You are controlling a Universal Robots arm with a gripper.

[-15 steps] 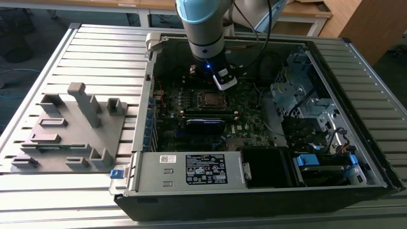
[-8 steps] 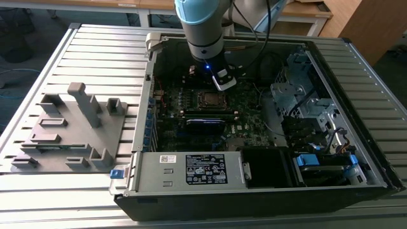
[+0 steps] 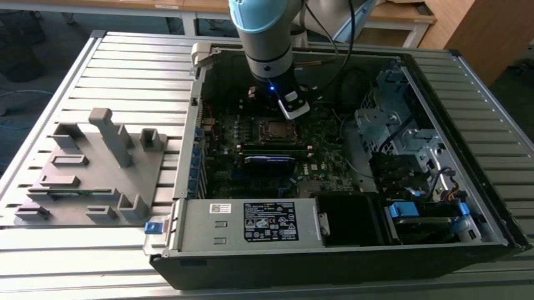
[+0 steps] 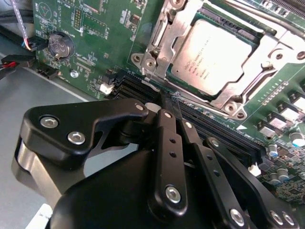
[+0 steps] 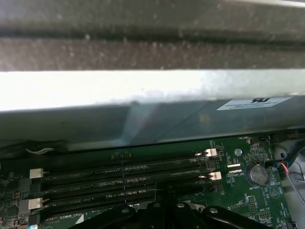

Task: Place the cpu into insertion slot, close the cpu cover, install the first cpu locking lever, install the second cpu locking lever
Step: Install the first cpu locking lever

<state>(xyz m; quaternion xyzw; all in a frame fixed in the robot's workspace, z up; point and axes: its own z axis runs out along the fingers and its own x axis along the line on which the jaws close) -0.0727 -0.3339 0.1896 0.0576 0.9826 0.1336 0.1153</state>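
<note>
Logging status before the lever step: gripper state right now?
Gripper: shut, fingers together with nothing between them, tips down beside the closed cpu cover with the cpu seated under it.

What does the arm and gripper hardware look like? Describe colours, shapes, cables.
The grey tubular arm with a pale blue joint cap shows a small blue light and black cables alongside. The matte black linkage gripper has silver screws and slim fingers.

Blurred, unreadable print on the cpu (image 4: 213,56); power supply label (image 3: 271,220) likewise illegible
</note>
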